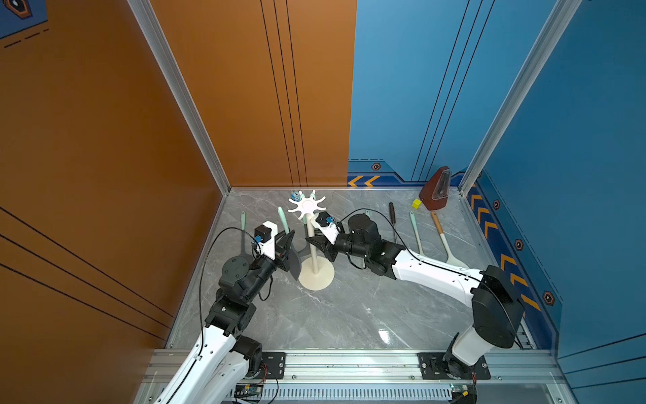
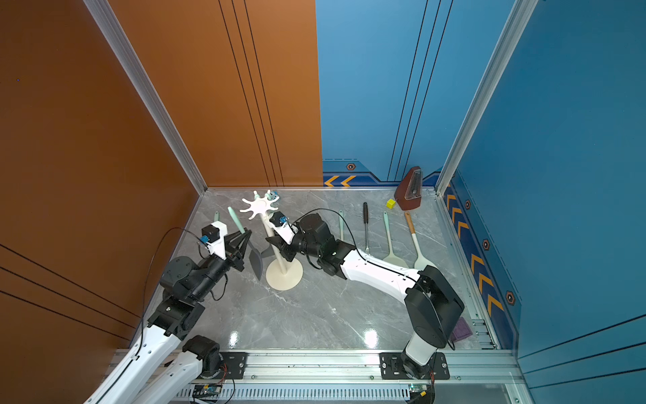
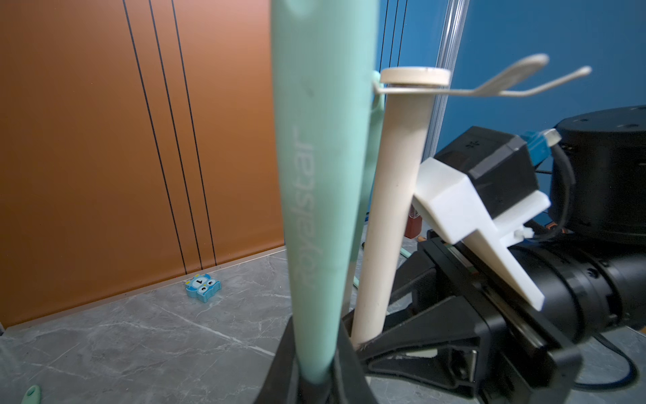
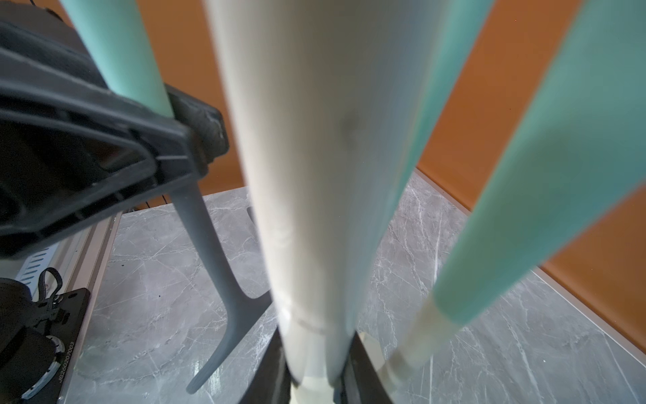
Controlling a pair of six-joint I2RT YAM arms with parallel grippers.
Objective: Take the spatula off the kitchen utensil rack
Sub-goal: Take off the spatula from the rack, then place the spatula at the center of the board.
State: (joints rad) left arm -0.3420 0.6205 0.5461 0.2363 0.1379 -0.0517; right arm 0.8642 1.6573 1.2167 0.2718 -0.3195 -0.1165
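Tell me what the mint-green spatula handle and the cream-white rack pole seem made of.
The mint-green spatula handle looks like matte silicone or soft plastic, with moulded lettering. The cream-white rack pole could be painted metal or plastic: smooth, satin, evenly coloured.

Mint-handled grey spatula (image 1: 283, 220) tilts beside the upright cream rack (image 1: 316, 276).

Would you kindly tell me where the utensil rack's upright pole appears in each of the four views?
In a top view: the pole stands just left of centre, a little below mid-height.
In a top view: likewise, slightly further left.
Left wrist: near mid-picture, cream, behind the mint-handled spatula.
Right wrist: fills mid-picture, blurred.
Shared landmark: that spatula, next to the pole in every view.
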